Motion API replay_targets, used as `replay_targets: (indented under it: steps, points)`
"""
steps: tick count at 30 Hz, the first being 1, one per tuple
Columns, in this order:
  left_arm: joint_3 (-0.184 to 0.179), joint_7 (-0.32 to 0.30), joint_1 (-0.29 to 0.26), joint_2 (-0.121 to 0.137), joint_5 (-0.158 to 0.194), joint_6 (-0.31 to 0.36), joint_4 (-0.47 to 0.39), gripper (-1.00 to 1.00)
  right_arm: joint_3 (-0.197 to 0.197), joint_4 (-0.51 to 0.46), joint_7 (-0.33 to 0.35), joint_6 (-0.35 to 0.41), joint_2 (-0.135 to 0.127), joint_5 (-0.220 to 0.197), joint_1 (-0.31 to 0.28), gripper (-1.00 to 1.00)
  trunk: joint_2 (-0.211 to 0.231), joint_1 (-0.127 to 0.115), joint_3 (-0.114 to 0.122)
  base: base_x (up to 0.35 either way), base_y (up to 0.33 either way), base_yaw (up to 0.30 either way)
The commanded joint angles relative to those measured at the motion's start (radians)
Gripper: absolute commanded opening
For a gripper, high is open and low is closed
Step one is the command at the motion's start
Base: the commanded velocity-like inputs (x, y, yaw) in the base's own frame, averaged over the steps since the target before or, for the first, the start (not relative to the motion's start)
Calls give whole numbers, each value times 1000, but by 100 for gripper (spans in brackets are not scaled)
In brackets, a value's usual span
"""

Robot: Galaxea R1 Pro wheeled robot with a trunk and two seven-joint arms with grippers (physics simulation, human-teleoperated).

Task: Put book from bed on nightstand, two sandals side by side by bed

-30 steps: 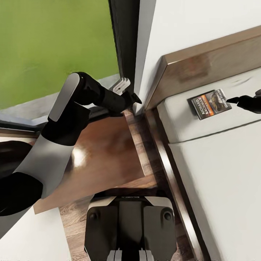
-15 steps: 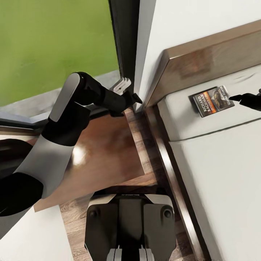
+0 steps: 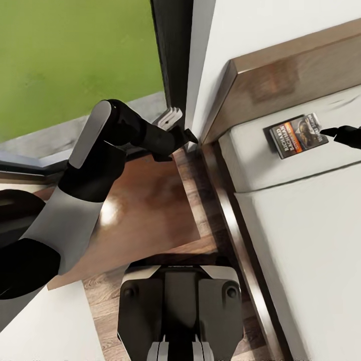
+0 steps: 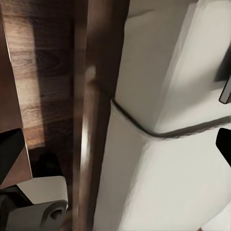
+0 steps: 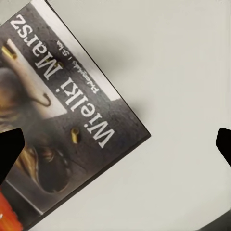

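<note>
- One book (image 3: 299, 135) lies flat on the one bed (image 3: 301, 240), near the headboard (image 3: 281, 80).
- One right gripper (image 3: 335, 132) hovers just beside the book's edge, jaws spread wide, empty.
- Left gripper (image 3: 184, 136) sits above the floor and the bed's side edge; its opening can't be judged.

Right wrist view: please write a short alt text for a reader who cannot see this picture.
A thin paperback book with a dark cover and white lettering lies flat on the pale grey-white mattress of the bed. Two black fingertips of the right gripper stand wide apart, one over the book's cover and one over bare mattress.
</note>
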Motion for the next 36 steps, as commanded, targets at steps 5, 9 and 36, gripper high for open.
replay_targets:
  steps: [5,9,36]
  points:
    - [-2,7,0,0,3,8,0,100,-4,-9,6,-1,-2,-15,-2,100,-1,0,-9,0,0,0]
    - [-3,7,1,0,3,8,-1,100,-3,-23,7,-4,-2,-35,-2,100,-1,0,-14,0,0,0]
    - [-6,7,2,3,3,9,-1,100,2,-81,42,8,-2,-91,-13,100,-1,0,-21,0,0,0]
